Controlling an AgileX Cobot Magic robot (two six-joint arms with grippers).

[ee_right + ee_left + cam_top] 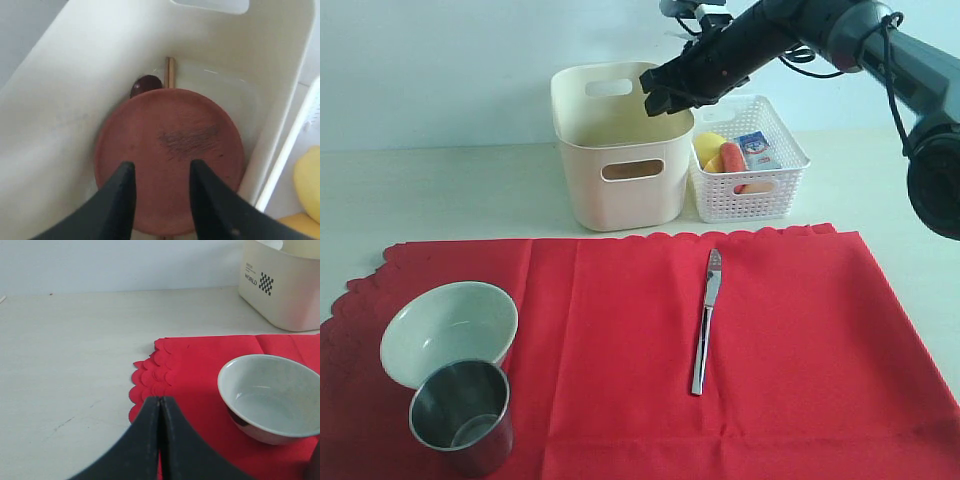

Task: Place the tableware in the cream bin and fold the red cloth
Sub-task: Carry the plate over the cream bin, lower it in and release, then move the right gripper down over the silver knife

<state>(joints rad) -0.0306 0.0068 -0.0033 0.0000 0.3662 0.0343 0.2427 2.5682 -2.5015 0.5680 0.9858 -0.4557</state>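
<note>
Right claw (162,165) hangs spread above the brown plate (172,125) inside the cream bin (287,297) labelled "WORLD"; left claw (160,401) pressed together.

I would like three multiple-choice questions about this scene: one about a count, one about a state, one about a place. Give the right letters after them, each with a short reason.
1. How many tableware pieces lie on the red cloth?
A) two B) three C) five

2. The fingers of the right gripper are:
A) apart, holding nothing B) pressed together C) clamped on a thing

3. Where is the round brown plate?
A) on the red cloth B) inside the cream bin C) between the right gripper's fingers

Key: 1 B, as only the bowl, steel cup and knife lie there. 2 A, as the wrist view shows a clear gap between them. 3 B, as the bin's walls surround it.
</note>
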